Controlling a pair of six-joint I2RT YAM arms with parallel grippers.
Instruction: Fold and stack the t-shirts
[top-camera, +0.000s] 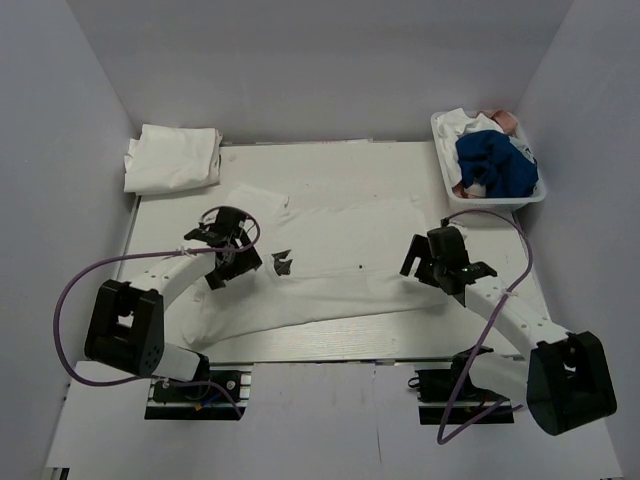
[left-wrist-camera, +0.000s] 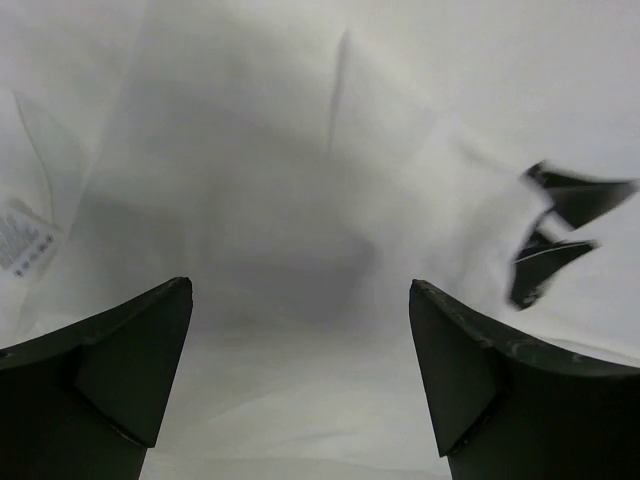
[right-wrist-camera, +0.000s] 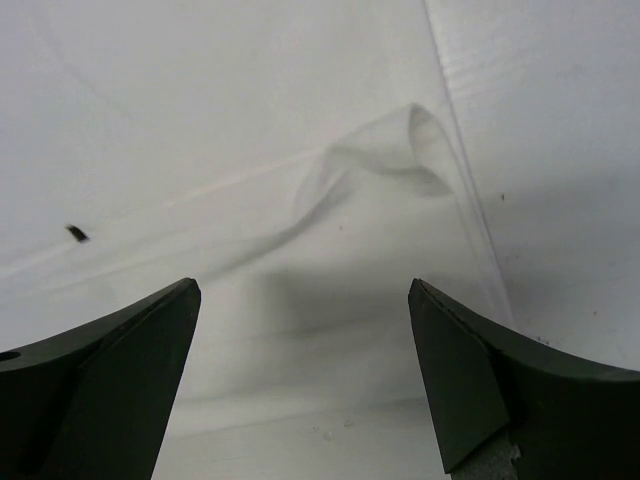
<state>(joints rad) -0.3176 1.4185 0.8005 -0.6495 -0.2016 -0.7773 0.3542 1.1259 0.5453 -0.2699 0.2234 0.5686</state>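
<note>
**JAWS RELEASED, EMPTY**

Both jaw pairs are held apart. The left gripper (left-wrist-camera: 300, 300) and right gripper (right-wrist-camera: 305, 300) are positioned over opposite ends of the t-shirt (top-camera: 350, 250) (long axis left-right, black print (top-camera: 282, 262) leftward), laid on the table (top-camera: 330, 160).

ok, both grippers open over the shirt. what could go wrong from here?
1. The right gripper sits by the edge of the t-shirt, near a raised wrinkle. A pinch there may catch only one layer and skew the fold.
2. The left gripper is over smooth, flat fabric beside the black print. It could close on nothing or bunch the cloth.
</note>
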